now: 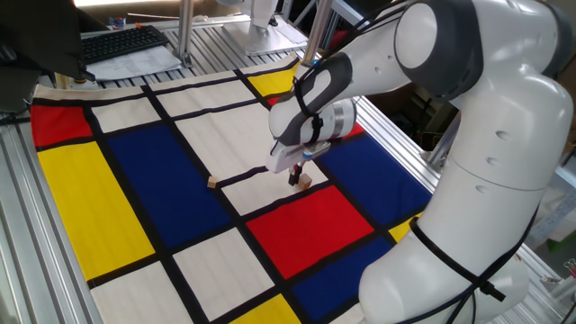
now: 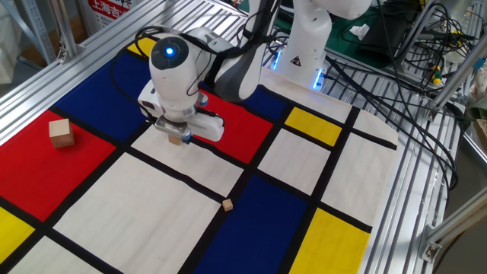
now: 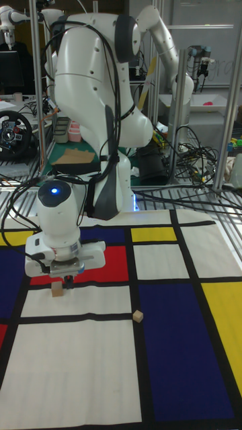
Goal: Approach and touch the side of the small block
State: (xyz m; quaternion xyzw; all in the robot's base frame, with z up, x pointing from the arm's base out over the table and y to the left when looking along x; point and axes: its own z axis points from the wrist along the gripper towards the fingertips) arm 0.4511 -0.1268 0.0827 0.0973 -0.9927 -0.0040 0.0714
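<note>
The small block [image 1: 305,182] [image 2: 176,140] [image 3: 58,290] is a light-tan wooden cube lying on the white patch near the red patch of the colour-block mat. My gripper [image 1: 293,178] [image 2: 185,138] [image 3: 69,281] points straight down right beside it, its dark fingers pressed together and shut on nothing. The fingertips stand against the block's side near mat level. Whether they touch the block is too fine to tell.
A larger pale wooden cube [image 2: 61,133] sits on the red patch far to the left. A tiny wooden chip [image 1: 212,183] [image 2: 227,204] [image 3: 137,316] lies on a black line by the blue patch. The robot's base [image 2: 304,53] and cables stand behind the mat; aluminium rails [image 2: 403,190] edge it.
</note>
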